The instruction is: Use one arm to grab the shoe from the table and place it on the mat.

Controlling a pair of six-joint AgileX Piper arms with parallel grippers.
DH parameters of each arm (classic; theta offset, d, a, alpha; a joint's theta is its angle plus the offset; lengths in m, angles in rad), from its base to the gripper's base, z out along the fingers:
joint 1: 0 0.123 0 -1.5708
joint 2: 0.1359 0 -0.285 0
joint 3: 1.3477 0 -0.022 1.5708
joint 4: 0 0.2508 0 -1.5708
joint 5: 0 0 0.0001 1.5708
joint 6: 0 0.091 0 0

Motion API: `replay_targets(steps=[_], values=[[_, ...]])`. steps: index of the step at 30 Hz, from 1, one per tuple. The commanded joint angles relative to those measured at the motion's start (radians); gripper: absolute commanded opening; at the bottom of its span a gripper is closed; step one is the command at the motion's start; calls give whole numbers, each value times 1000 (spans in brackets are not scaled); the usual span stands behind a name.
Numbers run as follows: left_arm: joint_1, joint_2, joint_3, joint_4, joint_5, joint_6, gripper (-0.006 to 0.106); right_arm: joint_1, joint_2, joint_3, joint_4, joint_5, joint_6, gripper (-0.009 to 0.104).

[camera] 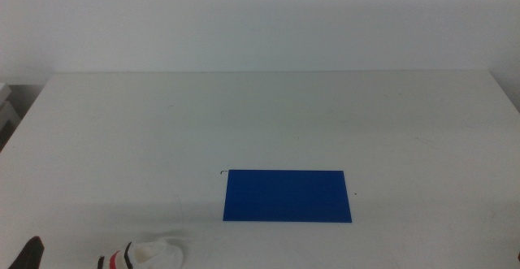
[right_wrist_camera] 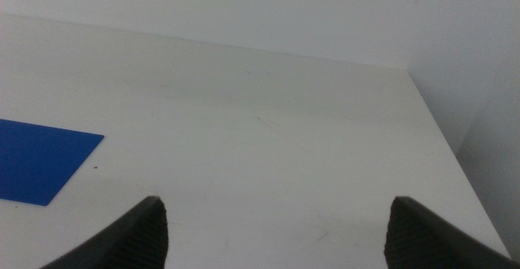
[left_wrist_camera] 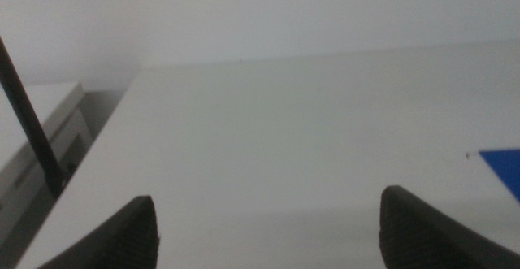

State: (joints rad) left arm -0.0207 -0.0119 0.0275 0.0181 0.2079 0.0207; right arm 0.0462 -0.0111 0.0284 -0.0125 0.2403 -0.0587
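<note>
A: Where is the shoe (camera: pixel 145 257) found?

B: It is seen at the near edge of the table (camera: pixel 268 114), towards the left, cut off by the bottom of the middle view. Only part of its white upper and red and black stripes are shown. It is set well apart from the mat (camera: pixel 288 195), which lies flat nearer the centre with nothing on it.

A: And the grippers?

B: The left gripper (left_wrist_camera: pixel 268 228) is held with its jaws spread wide over bare table, nothing between them. A corner of the mat is caught in its wrist view; the shoe is not. A dark tip at the bottom left corner of the middle view, just beside the shoe, is probably part of this arm. The right gripper (right_wrist_camera: pixel 276 232) is also spread wide and empty, kept back on its own side, apparently waiting.

A: So the task is judged unstarted?

B: Yes. The shoe is not yet grasped. The left arm is the better placed, since the shoe lies on its side. Wide jaws are suited to closing across the shoe.
</note>
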Motion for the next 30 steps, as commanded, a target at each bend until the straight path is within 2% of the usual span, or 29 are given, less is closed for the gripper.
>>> replay_targets(steps=[1, 9, 20, 30], values=[[-4, -14, -30, -8, -34, -9, 94, 0, 3, 5, -11, -73, -10, 78], [-4, 74, -260, -8, 209, -1, 94, 0, 3, 5, -11, -73, -10, 78], [-14, 307, -625, -24, 514, 139, 94, 0, 3, 5, -11, -73, -10, 78], [-217, 559, -921, 12, 827, 145, 94, 0, 3, 5, -11, -73, -10, 78]])
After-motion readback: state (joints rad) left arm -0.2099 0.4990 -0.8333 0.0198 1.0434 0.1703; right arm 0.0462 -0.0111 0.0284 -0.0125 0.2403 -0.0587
